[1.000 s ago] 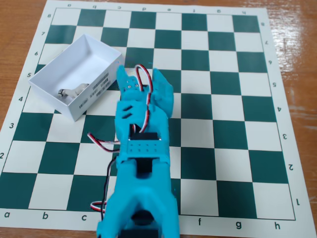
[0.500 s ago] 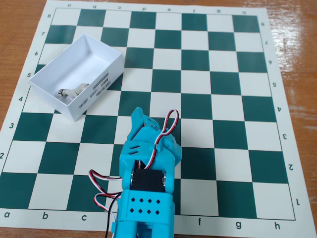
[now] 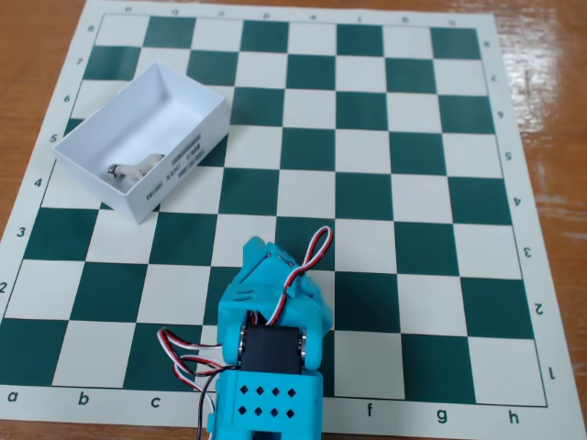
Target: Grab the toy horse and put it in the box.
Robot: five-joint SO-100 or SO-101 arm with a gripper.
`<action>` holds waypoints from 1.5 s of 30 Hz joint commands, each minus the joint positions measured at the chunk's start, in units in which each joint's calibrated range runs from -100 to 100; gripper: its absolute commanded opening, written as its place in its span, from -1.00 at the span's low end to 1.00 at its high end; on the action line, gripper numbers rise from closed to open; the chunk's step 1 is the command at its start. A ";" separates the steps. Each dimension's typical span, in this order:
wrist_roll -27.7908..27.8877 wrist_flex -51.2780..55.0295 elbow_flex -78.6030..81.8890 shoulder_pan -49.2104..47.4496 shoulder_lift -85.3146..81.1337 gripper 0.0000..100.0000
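Observation:
The white cardboard box point(image 3: 174, 105) lies on the chessboard at the upper left, with black print and a barcode on its near side. The tiny grey-white toy horse point(image 3: 135, 168) lies on its side inside the box, at its near left end. My turquoise gripper point(image 3: 258, 247) points almost straight down, low over the chessboard at the bottom centre, well apart from the box, to its lower right. Its fingers are partly open and hold nothing.
The green-and-cream chessboard mat point(image 3: 367, 183) covers most of the wooden table point(image 3: 550, 82). Red, white and black servo wires point(image 3: 312, 252) loop over the arm. The arm's base point(image 3: 266, 399) stands at the board's near edge.

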 commanded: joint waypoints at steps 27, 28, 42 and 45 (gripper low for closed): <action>1.04 10.27 0.36 -5.41 -0.49 -0.48; 1.04 10.27 0.36 -5.48 -0.49 -0.48; 1.04 10.27 0.36 -5.48 -0.49 -0.48; 1.04 10.27 0.36 -5.48 -0.49 -0.48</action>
